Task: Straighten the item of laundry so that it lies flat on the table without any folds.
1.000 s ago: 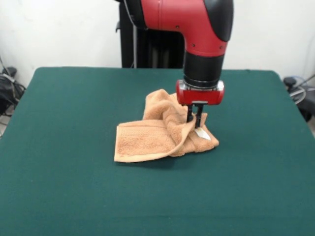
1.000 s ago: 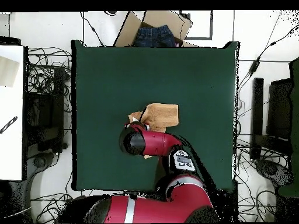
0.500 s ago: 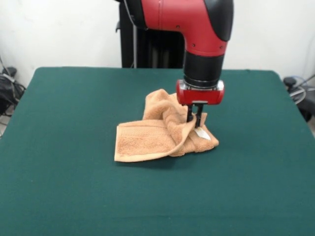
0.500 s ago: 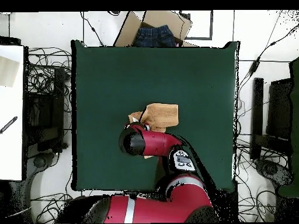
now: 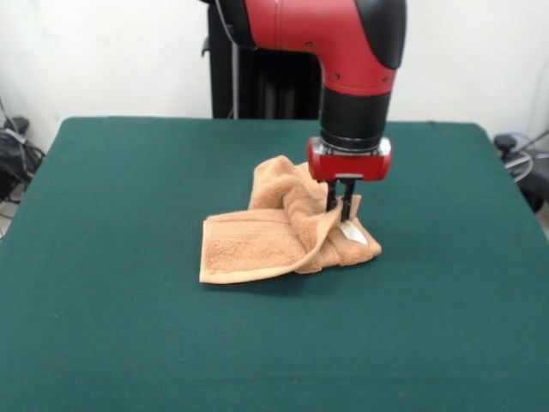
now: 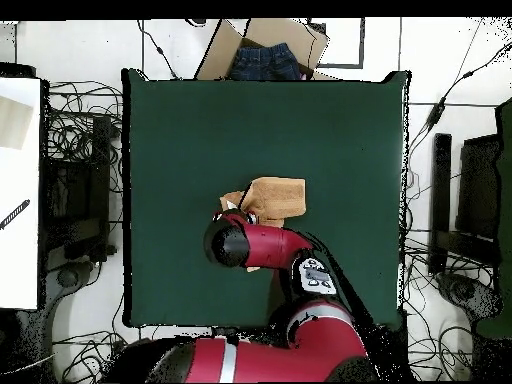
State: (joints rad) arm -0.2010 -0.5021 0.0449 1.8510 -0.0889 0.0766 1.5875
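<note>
Nothing is shifting: the red-and-black gripper [image 5: 340, 210] is staying pinched on the crumpled tan-orange terry towel [image 5: 287, 233] near its white tag [image 5: 352, 233], still unlifted, folds remaining.

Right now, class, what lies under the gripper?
The bunched part of the towel, its white tag just below the gripper. The green table beneath the cloth is covered.

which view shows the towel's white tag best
The front view: the white tag shows plainly on the crumpled towel, just below the claw. In the overhead view the arm covers part of that side of the towel, so only a bit of the tag shows.
</note>
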